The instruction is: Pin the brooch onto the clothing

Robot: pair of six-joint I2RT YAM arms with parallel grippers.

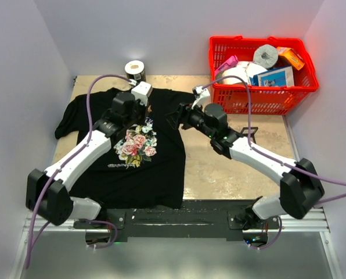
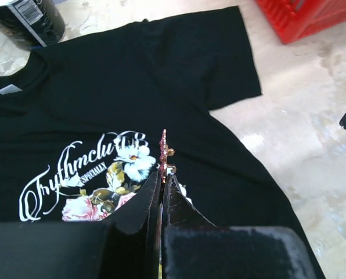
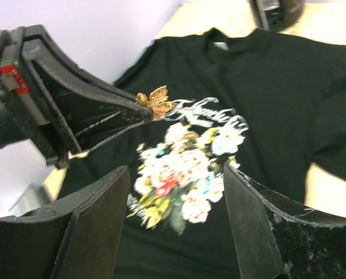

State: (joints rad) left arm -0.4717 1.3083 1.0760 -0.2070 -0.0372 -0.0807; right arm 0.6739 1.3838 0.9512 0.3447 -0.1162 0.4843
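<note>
While right fingers (image 3: 97, 232) gape, left fingers (image 2: 135, 216) pinch the tiny gilt, pinkish-red brooch (image 2: 164, 152).

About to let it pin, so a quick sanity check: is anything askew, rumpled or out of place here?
Nothing is spilled or damaged. The T-shirt lies flat but slightly askew on the table. The brooch is pinched by its edge at the tips of the left gripper, over the print; the right gripper is open and empty.

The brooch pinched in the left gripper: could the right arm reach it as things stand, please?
Probably yes: the right gripper faces the brooch with open jaws, nothing between; it protrudes from the tips of the shut left gripper.
</note>
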